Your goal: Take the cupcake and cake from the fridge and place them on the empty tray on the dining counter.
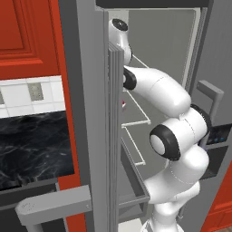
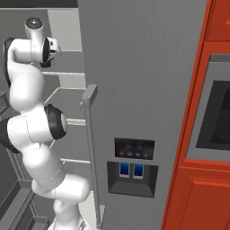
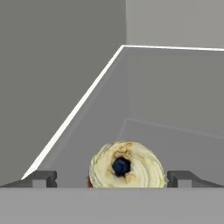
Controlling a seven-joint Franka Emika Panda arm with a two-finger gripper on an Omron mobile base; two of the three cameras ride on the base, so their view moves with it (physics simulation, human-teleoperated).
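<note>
The cupcake, with a pale cream top and a dark centre, sits on a white shelf inside the fridge. In the hand view it lies right between my gripper's two dark fingertips, which stand wide apart on either side of it. The gripper is open and grips nothing. A small red and white bit, which seems to be the cupcake, peeks past the door's edge below my gripper. The empty tray and the dining counter are out of view.
The open left fridge door stands edge-on close beside my arm, its bar handle low in front. The right door carries a dispenser panel. Red cabinets flank the fridge. White-rimmed shelves lie below my arm.
</note>
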